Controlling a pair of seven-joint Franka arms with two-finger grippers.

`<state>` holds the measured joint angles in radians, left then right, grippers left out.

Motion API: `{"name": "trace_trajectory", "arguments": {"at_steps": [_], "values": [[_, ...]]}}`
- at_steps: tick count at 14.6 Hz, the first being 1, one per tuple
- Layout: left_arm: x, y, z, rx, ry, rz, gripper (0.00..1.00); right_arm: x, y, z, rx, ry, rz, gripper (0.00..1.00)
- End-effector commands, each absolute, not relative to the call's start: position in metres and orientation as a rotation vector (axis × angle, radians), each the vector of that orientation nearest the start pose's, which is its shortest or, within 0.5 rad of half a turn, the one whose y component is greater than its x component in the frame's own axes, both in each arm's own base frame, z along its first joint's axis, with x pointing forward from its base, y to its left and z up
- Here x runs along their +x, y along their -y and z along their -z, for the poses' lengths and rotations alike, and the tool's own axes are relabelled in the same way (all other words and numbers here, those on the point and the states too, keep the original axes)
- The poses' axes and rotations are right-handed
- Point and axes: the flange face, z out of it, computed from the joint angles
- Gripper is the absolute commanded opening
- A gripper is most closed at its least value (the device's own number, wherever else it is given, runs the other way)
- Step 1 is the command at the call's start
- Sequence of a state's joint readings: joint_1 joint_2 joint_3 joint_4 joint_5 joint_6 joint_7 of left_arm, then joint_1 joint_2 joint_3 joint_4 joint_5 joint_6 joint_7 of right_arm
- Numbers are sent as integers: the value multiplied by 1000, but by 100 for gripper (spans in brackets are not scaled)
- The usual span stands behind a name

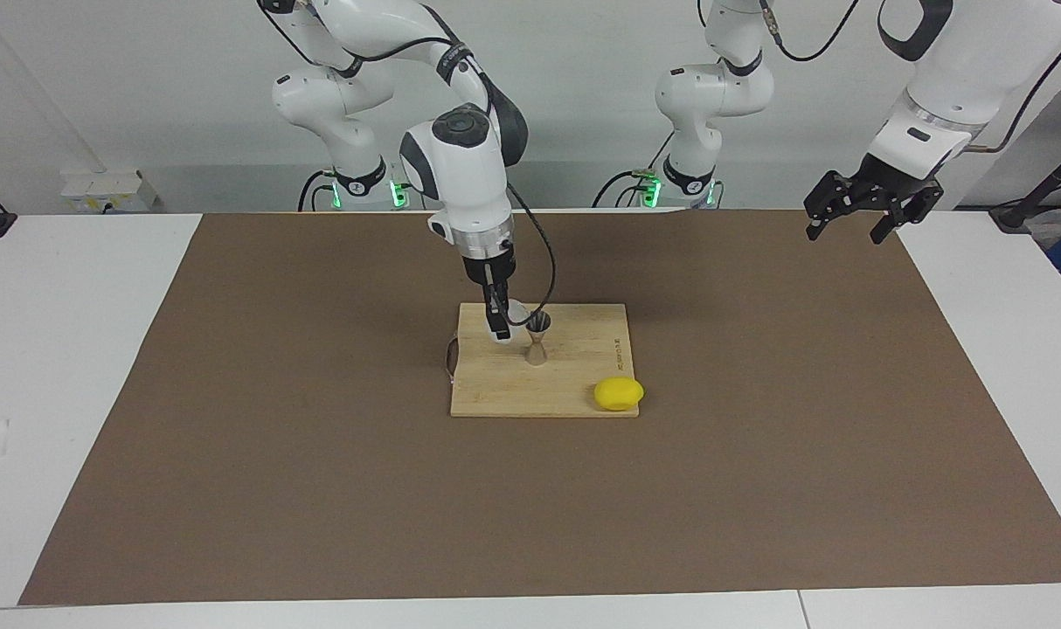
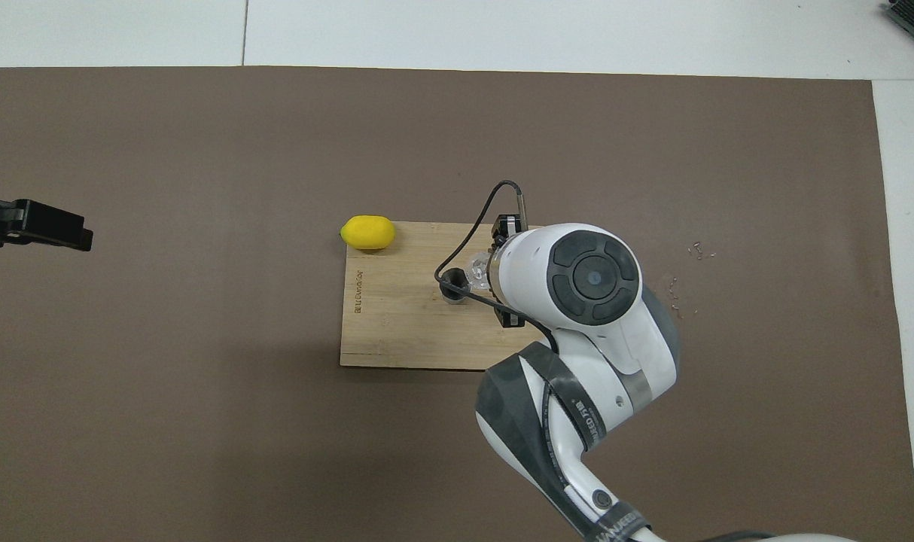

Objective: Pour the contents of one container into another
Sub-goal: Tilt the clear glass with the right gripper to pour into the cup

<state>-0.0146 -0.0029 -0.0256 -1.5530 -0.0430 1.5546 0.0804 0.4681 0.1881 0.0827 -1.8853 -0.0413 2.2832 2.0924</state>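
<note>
The clear glass cup (image 1: 515, 316) is held in my right gripper (image 1: 502, 325), just above the wooden cutting board (image 1: 574, 384). The cup leans toward the metal jigger (image 1: 537, 341), which stands upright on the board right beside it. In the overhead view the cup (image 2: 477, 267) sits at the rim of the jigger (image 2: 450, 287), and my right gripper (image 2: 496, 272) is partly hidden under its own wrist. I cannot tell what is in the cup. My left gripper (image 1: 849, 229) is open and empty, and waits raised over the left arm's end of the table; it also shows in the overhead view (image 2: 43, 226).
A yellow lemon (image 1: 619, 393) lies at the board's corner farthest from the robots, toward the left arm's end; it also shows in the overhead view (image 2: 367, 232). The board (image 2: 397, 331) lies on a brown mat (image 1: 233, 437). Small specks (image 2: 690, 252) lie on the mat toward the right arm's end.
</note>
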Motion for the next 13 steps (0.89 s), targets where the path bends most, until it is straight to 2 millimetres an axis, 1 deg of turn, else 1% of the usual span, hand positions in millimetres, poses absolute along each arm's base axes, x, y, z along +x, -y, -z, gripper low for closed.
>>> {"name": "trace_trajectory", "arguments": {"at_steps": [1,3,5,6,9,10,13], "values": [[546,24,-641,-3154,-171,-7,100,530,-339,-431,-2185,-1995,182,0],[547,25,-642,-3153,-178,12,100,529,-340,-431,-2217,-1973,226,0],[547,10,-642,-3155,-149,23,100,523,-348,-431,-2251,-1939,258,0],[548,5,-643,-3159,-135,23,100,523,-348,-431,-2264,-1928,282,0],[548,7,-643,-3155,-136,42,100,522,-348,-432,-2291,-1903,331,0],[548,4,-643,-3155,-132,37,100,522,-348,-433,-2302,-1891,354,0],[546,2,-644,-3156,-124,35,100,521,-349,-433,-2307,-1885,361,0]]}}
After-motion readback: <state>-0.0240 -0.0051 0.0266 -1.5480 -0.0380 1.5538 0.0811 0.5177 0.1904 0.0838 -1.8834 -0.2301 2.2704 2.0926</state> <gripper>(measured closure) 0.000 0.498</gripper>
